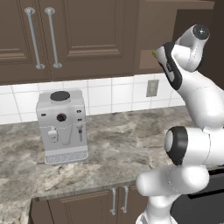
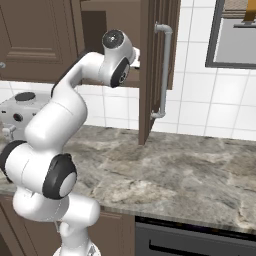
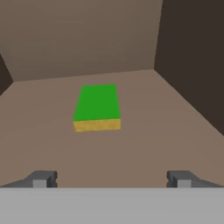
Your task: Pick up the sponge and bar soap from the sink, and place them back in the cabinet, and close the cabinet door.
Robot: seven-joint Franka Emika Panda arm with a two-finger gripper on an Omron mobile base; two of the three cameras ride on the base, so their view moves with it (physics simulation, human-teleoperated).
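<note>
Sponge shelved, fingers empty

The sponge (image 3: 96, 107) lies flat on the cabinet (image 3: 78, 39) shelf; the fingers (image 3: 42, 178) stand wide apart, holding nothing. Withdrawing carelessly could clip the open cabinet door (image 2: 150, 70).

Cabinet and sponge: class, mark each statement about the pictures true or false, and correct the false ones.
1. The sponge lies flat on the cabinet shelf, green side up. True.
2. The gripper is shut on the sponge. False: its fingers are spread open, apart from the sponge.
3. The cabinet door is closed. False: it stands open, its handle edge-on in the right base view.
4. A coffee machine stands on the counter. True.
5. The bar soap lies beside the sponge. False: the sponge lies alone on the visible shelf.
</note>
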